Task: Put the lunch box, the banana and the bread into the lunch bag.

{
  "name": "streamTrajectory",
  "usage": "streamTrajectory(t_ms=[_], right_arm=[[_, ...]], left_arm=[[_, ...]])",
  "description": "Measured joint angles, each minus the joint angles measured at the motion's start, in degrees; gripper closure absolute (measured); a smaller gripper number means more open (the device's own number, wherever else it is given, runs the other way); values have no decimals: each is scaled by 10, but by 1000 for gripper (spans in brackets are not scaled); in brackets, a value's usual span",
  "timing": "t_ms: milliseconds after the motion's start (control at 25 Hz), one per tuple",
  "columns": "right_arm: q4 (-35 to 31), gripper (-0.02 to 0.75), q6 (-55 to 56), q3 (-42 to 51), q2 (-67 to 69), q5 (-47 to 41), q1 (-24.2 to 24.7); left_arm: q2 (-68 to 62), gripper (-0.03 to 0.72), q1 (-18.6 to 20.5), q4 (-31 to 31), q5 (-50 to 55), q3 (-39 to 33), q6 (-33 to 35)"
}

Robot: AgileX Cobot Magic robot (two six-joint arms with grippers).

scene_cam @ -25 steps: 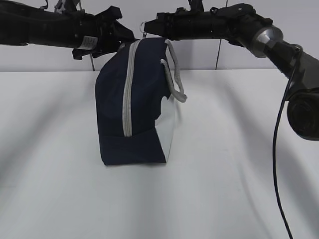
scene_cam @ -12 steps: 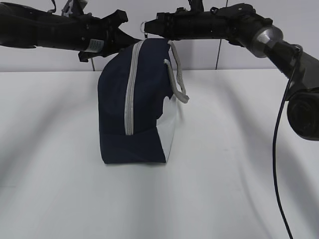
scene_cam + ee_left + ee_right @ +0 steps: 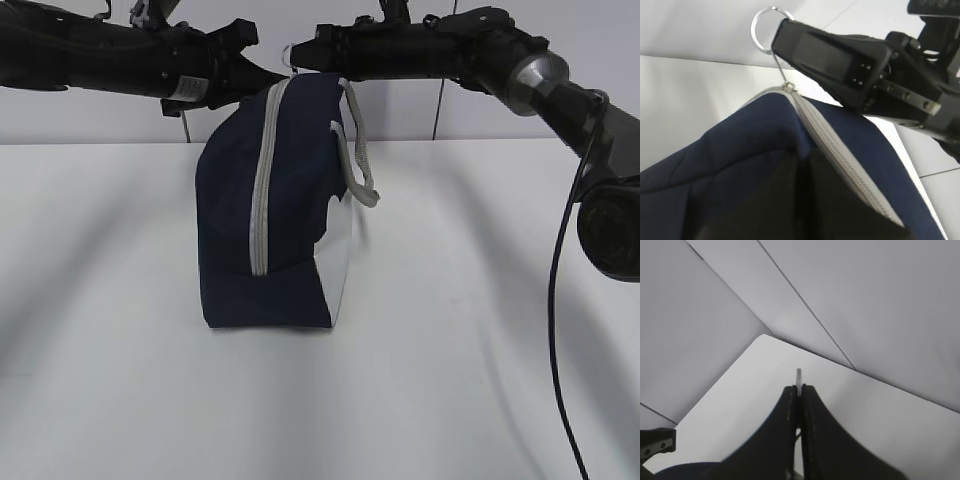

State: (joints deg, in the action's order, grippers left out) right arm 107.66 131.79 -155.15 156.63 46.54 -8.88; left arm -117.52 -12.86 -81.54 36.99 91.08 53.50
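Matt navy cloth lunch bag [image 3: 290, 200] — shiny metal ring pull [image 3: 762, 30].

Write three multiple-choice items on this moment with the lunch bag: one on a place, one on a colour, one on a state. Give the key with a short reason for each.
1. Where does the lunch bag stand?
A. on the white table
B. on a shelf
C. held clear of the table

2. What colour is the zipper that runs over the bag?
A. red
B. grey
C. yellow

3. What is the right gripper doing?
A. hanging open above the strap handles
B. shut on the ring pull
C. holding a banana

Key:
1 A, the bag's base rests flat on the tabletop in the exterior view.
2 B, a pale grey strip crosses the navy fabric.
3 B, the left wrist view shows the ring caught at the gripper's tip and the right wrist view shows its fingers pressed together on a thin metal edge.
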Motion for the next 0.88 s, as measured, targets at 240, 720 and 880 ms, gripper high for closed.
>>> streamTrajectory(t_ms=[240, 720, 880], right_arm=[[0, 754, 20, -1, 0, 27, 11], [-3, 754, 23, -1, 0, 52, 15], [-8, 754, 20, -2, 4, 56, 15]], left_arm=[[11, 673, 15, 17, 37, 2, 8], [20, 673, 20, 24, 98, 3, 78], [24, 673, 20, 26, 109, 3, 87]])
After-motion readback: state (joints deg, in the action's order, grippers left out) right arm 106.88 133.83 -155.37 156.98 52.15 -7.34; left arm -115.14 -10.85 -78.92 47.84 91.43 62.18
